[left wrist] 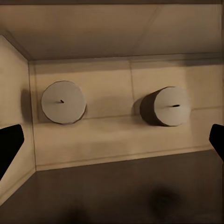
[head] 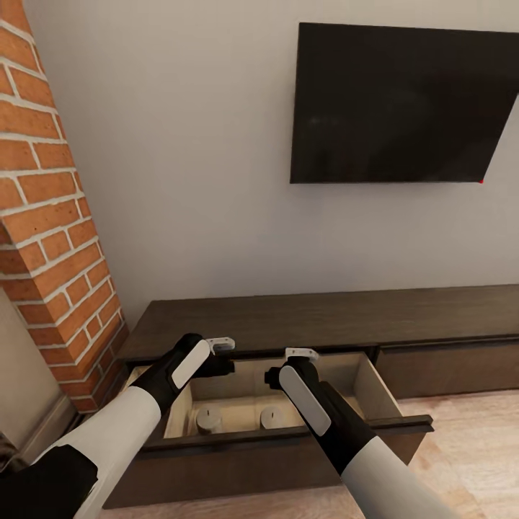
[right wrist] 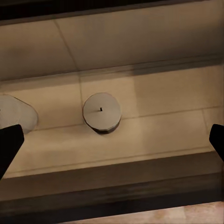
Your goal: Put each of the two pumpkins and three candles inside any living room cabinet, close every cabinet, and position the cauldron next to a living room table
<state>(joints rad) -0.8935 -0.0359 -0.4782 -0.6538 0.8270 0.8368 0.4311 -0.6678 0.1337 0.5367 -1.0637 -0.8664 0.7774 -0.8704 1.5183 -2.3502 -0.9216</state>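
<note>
My left hand (head: 220, 355) and right hand (head: 288, 362) hang spread and empty over the open drawer (head: 375, 393) at lower center. Two candles (head: 209, 418) stand upright inside it, apart.

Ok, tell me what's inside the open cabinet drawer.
In the open drawer of the cabinet, two candles stand upright on the pale floor: one and another, apart. Both arms hang over the drawer and cover part of its floor, so anything beneath them stays hidden.
</note>
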